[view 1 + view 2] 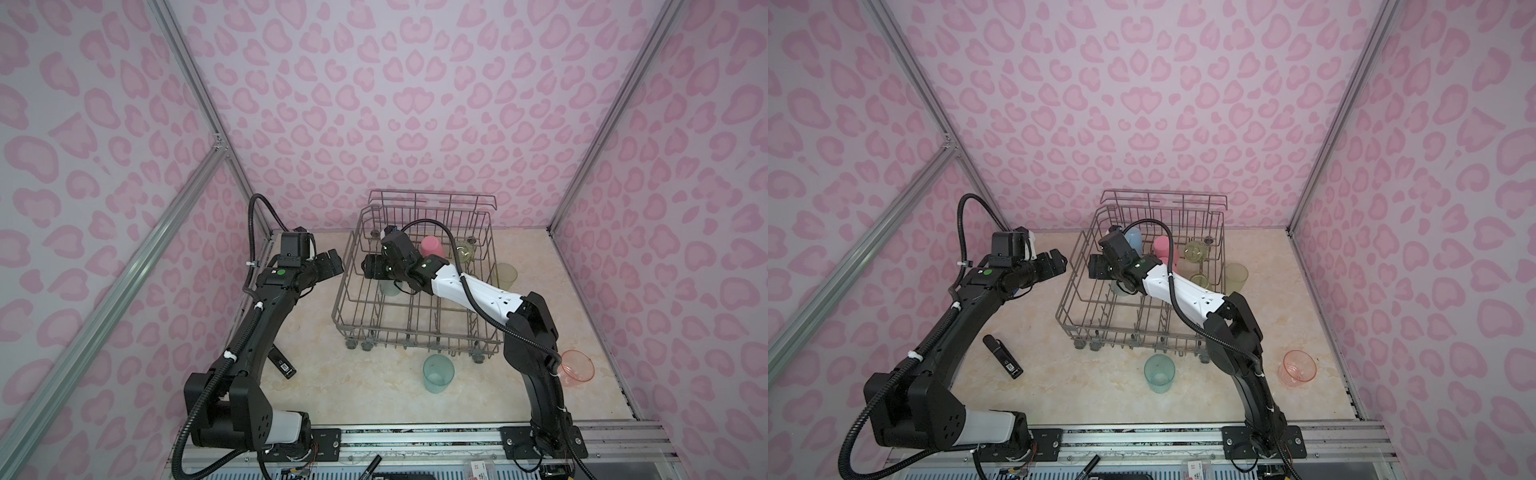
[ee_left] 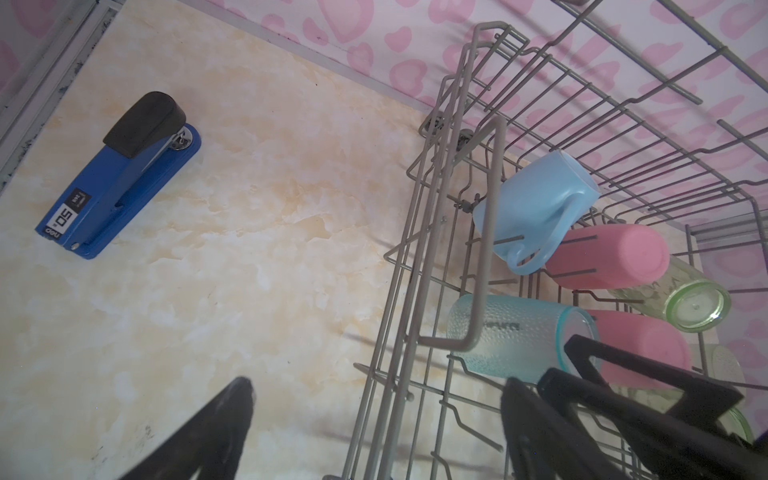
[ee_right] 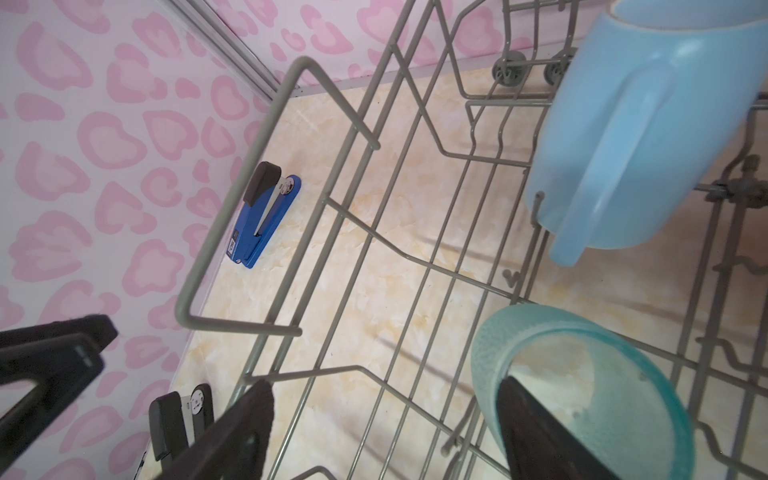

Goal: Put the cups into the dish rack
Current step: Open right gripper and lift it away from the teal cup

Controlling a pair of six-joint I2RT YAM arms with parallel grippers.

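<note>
My right gripper [image 1: 368, 266] reaches into the dish rack [image 1: 415, 337] with its jaws spread wide and nothing between them. In the right wrist view one finger [image 3: 536, 424] crosses the end of a teal tumbler [image 3: 519, 328] set among the tines, and I cannot tell whether it touches. My left gripper [image 1: 334, 264] hangs just outside the rack's left wall, equally wide and empty. The blue stapler [image 2: 120, 174] on the table [image 1: 374, 395] carries a white label reading "50". The raised lettering on the teal tumbler is unreadable. Also in the rack are the light-blue mug [image 2: 536, 199], a pink tumbler [image 2: 611, 253], a second pink tumbler [image 2: 640, 349] and two yellow-green tumblers [image 2: 690, 303]. Outside it, a second teal tumbler [image 1: 437, 372] stands in front, a salmon tumbler [image 1: 577, 365] stands upright beyond my right arm, and a third yellow-green tumbler [image 1: 505, 276] stands beside the rack's right wall.
</note>
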